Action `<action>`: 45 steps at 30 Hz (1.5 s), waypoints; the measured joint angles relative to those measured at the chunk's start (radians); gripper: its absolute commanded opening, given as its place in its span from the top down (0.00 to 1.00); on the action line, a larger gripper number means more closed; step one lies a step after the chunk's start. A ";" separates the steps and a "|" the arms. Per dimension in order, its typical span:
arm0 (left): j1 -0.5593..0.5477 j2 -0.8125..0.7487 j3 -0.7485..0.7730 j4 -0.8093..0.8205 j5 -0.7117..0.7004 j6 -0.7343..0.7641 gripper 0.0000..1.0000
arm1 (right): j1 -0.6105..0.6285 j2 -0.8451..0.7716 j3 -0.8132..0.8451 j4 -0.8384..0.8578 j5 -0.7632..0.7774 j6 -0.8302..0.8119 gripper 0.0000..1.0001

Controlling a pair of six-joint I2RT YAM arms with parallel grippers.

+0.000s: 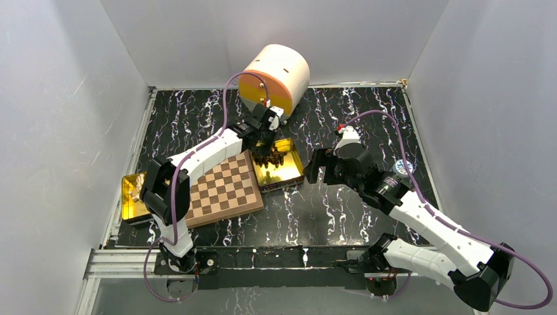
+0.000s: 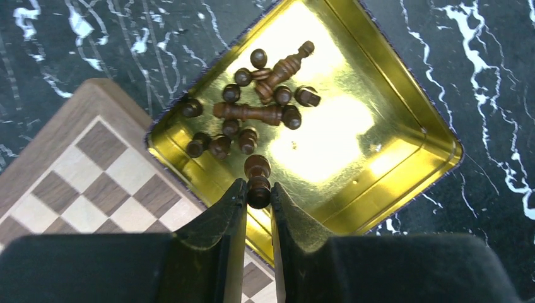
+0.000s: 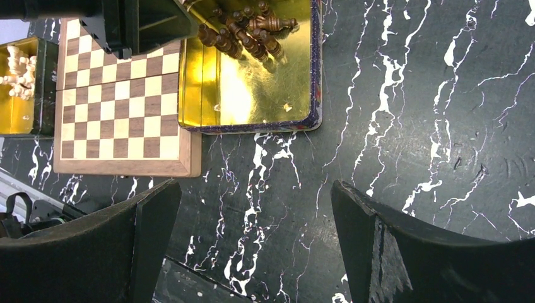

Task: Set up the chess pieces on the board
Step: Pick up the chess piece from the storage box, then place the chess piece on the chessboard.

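The checkered wooden board point(image 1: 223, 189) point(image 2: 82, 183) point(image 3: 120, 107) lies left of centre with no pieces on it. Several dark brown chess pieces point(image 2: 252, 107) point(image 3: 243, 31) point(image 1: 269, 157) lie heaped in a gold tin point(image 2: 385, 120) point(image 1: 289, 176) point(image 3: 252, 95) at the board's far right corner. My left gripper point(image 2: 257, 192) point(image 1: 266, 141) hangs over that tin's left side, shut on one dark piece point(image 2: 257, 173), its base between the fingertips. My right gripper point(image 3: 252, 208) point(image 1: 314, 172) stands open over bare marble right of the tin, holding nothing.
A second gold tin point(image 1: 134, 197) point(image 3: 19, 113) with pale pieces point(image 3: 19, 76) sits left of the board. A cream and orange drum point(image 1: 276, 79) lies at the back. Grey walls enclose the black marbled table point(image 1: 341, 210); a metal rail runs along its near edge.
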State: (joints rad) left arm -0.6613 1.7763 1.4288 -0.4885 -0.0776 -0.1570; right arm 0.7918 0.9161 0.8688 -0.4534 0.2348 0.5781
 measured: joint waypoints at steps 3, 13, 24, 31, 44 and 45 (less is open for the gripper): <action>0.000 0.000 0.030 -0.037 -0.055 -0.002 0.89 | 0.000 -0.001 0.000 0.000 -0.002 -0.001 0.01; 0.142 0.000 0.071 -0.113 -0.108 -0.037 0.88 | 0.000 -0.043 -0.002 0.000 -0.002 -0.003 0.01; 0.316 0.051 0.115 -0.116 -0.093 -0.076 0.87 | 0.000 -0.054 -0.019 -0.015 -0.002 -0.005 0.01; 0.312 0.122 0.135 -0.111 -0.051 -0.075 0.87 | 0.000 -0.072 -0.029 -0.018 0.000 -0.005 0.01; 0.312 0.134 0.114 -0.090 -0.015 -0.064 0.87 | 0.000 -0.072 -0.029 -0.018 0.002 -0.002 0.01; 0.312 0.134 0.109 -0.088 -0.015 -0.063 0.87 | 0.000 -0.071 -0.029 -0.018 0.002 -0.002 0.01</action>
State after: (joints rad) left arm -0.3489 1.9102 1.5383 -0.5766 -0.0929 -0.2203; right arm 0.7918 0.8448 0.8394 -0.4717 0.2367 0.5766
